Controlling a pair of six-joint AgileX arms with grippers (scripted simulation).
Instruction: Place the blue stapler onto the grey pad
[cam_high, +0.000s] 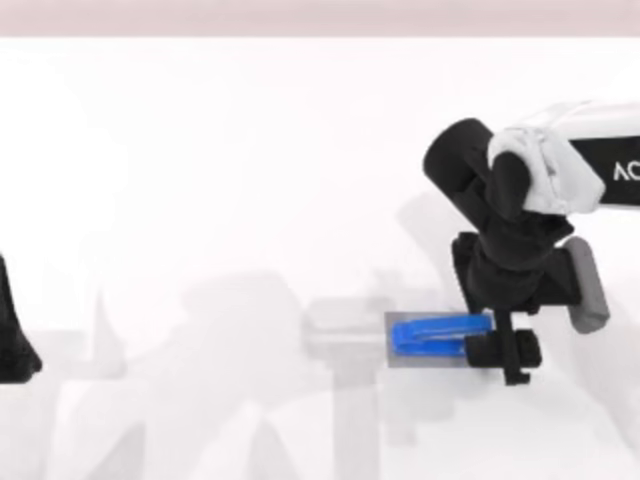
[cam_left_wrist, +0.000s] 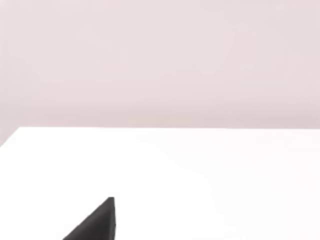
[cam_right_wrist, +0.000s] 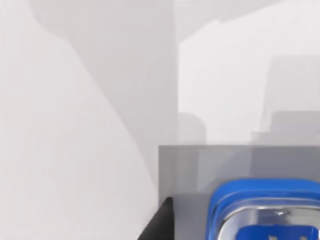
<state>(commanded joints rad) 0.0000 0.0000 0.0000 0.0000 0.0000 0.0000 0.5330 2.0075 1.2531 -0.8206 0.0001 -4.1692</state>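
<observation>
1. Right gripper (cam_high: 503, 350) sits at the right end of the blue stapler (cam_high: 437, 333), over the right edge of the grey pad (cam_high: 425, 354). Can't tell from the top view whether the fingers clamp the stapler or have let go. The right wrist view shows only one dark finger tip (cam_right_wrist: 159, 224) beside the stapler (cam_right_wrist: 265, 210).
2. Stapler lies lengthwise along the pad and looks inside its outline. It is over the pad's middle-to-right part, with a strip of grey showing along the near edge and at the left end.
3. Judgement: this is the put-down or release step. To do it well, confirm the base is flat on the pad, then open only enough to clear the body. Lift straight up, with no sideways drag that would skew the stapler off the pad.
4. Pad (cam_right_wrist: 200, 165) sits right of centre on the white tabletop (cam_high: 250, 180), towards the near edge.
5. Room: open tabletop on all sides of the pad, nothing else standing near. A vertical retreat looks unobstructed.
6. Left arm (cam_high: 14, 340) is parked at the table's left edge, well apart. Its wrist view shows bare table and one finger tip (cam_left_wrist: 97, 222), so I can't tell its state.
</observation>
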